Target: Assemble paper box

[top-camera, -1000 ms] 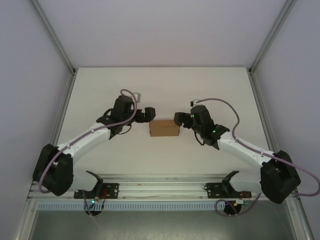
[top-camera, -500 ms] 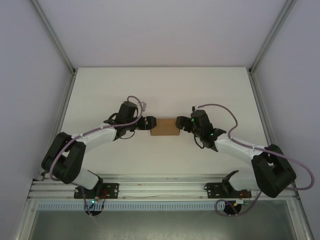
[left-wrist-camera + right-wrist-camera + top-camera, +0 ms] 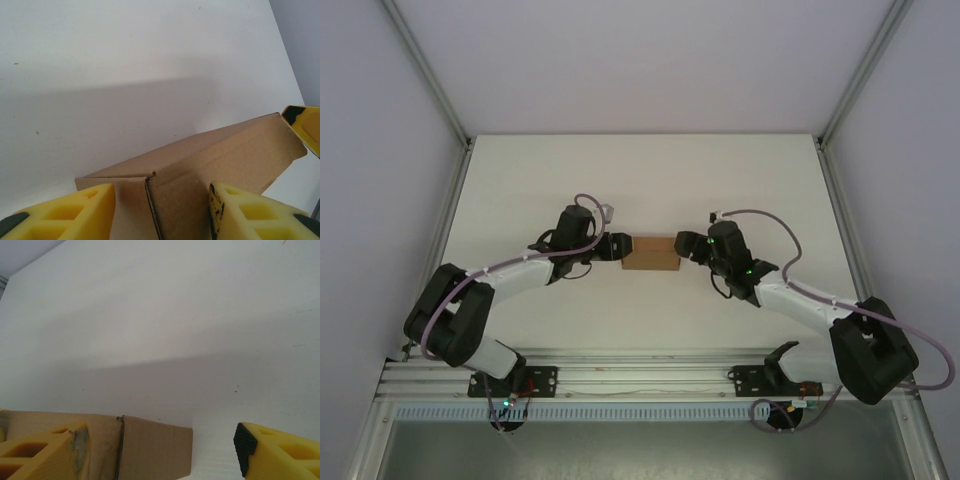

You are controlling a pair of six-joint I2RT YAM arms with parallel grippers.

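At the middle of the white bench [image 3: 650,180] sits the paper box [image 3: 651,253], brown and folded up. The left jaws straddle a corner at its left end, with a yellow finger [image 3: 65,212] on either side. They seem to touch the cardboard, but I cannot tell whether they truly pinch it. The right jaws stand spread at the right end: one finger [image 3: 45,450] lies against the box, the other finger [image 3: 280,450] hangs over bare bench.

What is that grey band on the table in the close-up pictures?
Left wrist view: a soft shadow on the table beyond the paper box. Right wrist view: a similar soft-edged shadow. Top external view: even light, no glare, only faint shadows.
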